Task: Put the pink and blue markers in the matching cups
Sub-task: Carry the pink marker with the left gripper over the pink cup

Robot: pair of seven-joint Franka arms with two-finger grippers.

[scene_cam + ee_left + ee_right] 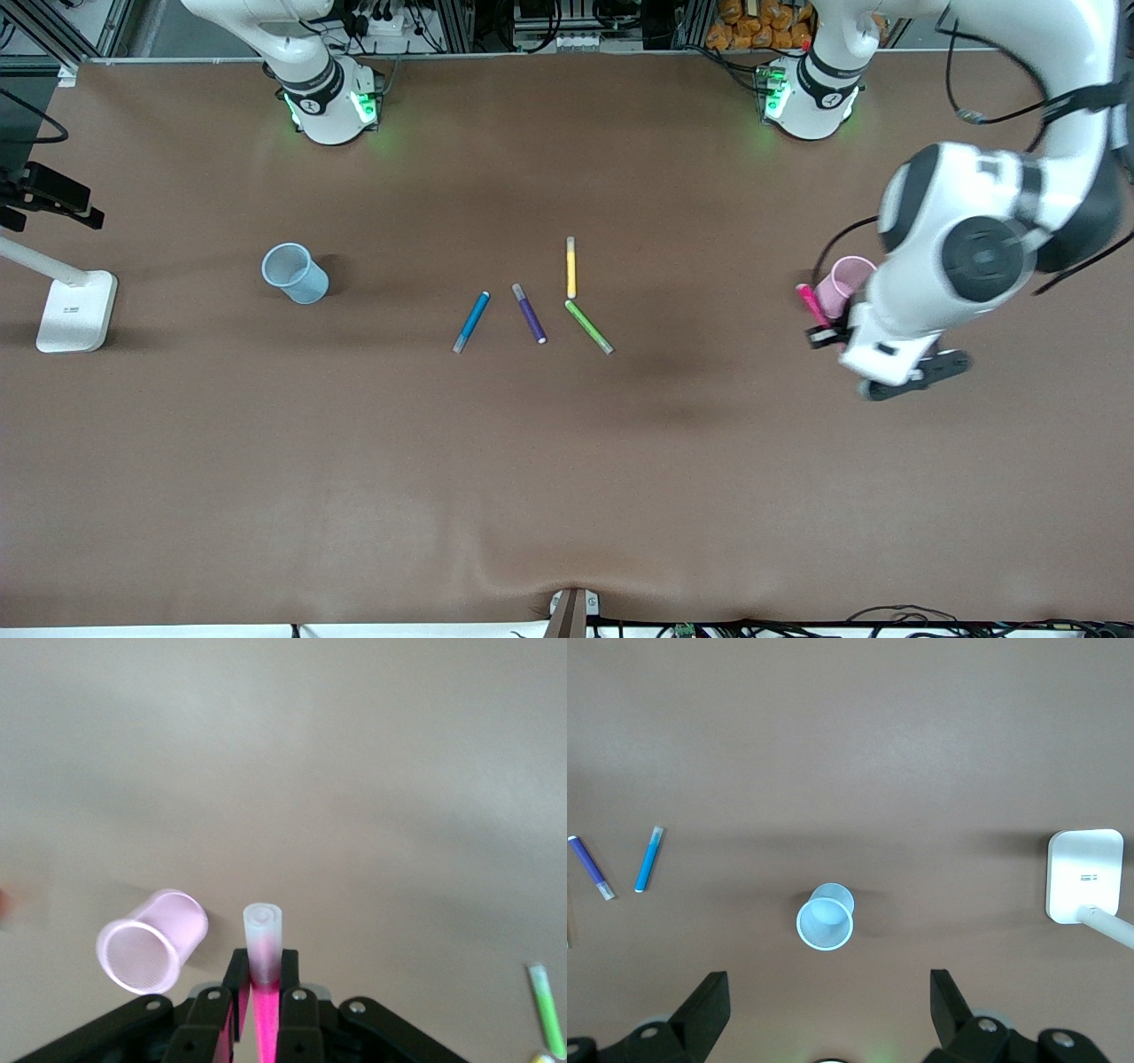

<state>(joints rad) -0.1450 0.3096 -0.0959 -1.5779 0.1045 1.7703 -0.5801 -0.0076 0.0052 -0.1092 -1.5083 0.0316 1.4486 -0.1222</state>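
My left gripper (822, 335) is shut on the magenta-pink marker (811, 306) and holds it over the table right beside the pale pink cup (846, 283), not over its mouth. In the left wrist view the marker (264, 943) sticks out past the shut gripper (264, 973), greyish cap outward, next to the cup (151, 941). The sky-blue marker (471, 321) lies mid-table. The pale blue cup (295, 273) stands toward the right arm's end. My right gripper (826, 976) is open and empty, high over the blue cup (826, 917); the front view shows it at its left edge.
A dark purple pen (529, 313), a yellow pen (570, 267) and a green pen (589, 327) lie beside the blue marker. A white lamp base (75, 310) stands at the right arm's end of the table.
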